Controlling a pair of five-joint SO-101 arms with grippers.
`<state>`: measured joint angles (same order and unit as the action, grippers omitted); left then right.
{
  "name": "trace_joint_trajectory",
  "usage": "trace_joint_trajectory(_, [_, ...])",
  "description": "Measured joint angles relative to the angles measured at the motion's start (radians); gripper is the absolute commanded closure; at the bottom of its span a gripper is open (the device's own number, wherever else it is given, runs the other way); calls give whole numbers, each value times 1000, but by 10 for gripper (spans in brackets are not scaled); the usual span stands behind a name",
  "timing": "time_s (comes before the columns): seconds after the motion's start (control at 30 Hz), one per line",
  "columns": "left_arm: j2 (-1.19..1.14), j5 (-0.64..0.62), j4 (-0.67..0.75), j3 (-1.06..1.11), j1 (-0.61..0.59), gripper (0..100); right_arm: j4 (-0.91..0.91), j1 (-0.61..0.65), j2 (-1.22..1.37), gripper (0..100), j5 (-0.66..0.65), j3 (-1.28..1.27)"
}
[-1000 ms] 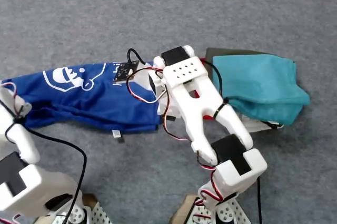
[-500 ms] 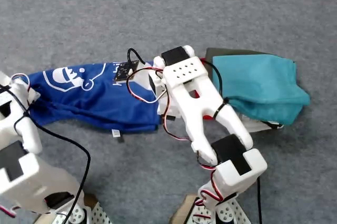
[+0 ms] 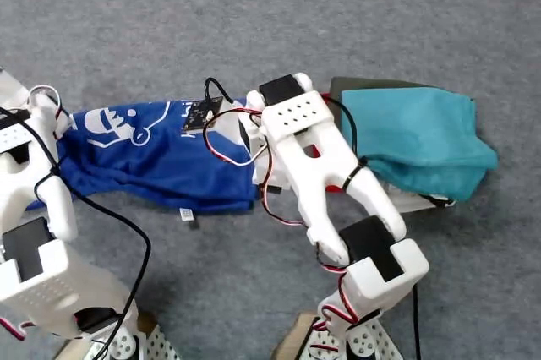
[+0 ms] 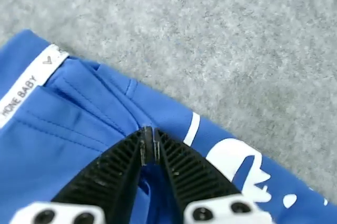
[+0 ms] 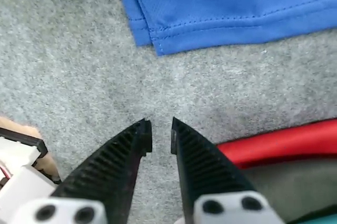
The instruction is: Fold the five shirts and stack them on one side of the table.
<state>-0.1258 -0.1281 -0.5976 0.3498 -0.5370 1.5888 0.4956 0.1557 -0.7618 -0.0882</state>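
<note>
left gripper [image 4: 150,145]: closed tight on a fold of the blue shirt [image 3: 161,161] | right gripper [image 5: 160,134]: narrow gap, holds nothing, over the table [image 3: 254,30] | folded shirts [image 3: 414,140]: stacked near the blue shirt, teal on top

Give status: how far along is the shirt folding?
Done: folded pile at one side, teal shirt on top, a red shirt in it. In hand: left end effector shut on the blue shirt. Left: finish folding it, add to pile.
</note>
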Motion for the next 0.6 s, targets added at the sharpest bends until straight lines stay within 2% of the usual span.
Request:
trace_joint_trajectory(0.2, [-5,0,-218,-72,-80,976,0,0,0,921,17,0])
trace_joint_trajectory(0.27, [-23,-3,-244,-81,-80,976,0,0,0,921,17,0])
trace_joint_trajectory(0.37, [-68,0,-216,-81,-37,976,-2,0,0,921,17,0])
trace_joint_trajectory(0.5, [-190,0,-91,-97,44,976,-9,0,0,921,17,0])
trace_joint_trajectory(0.6, [-238,2,-109,-166,49,976,-11,0,0,921,17,0])
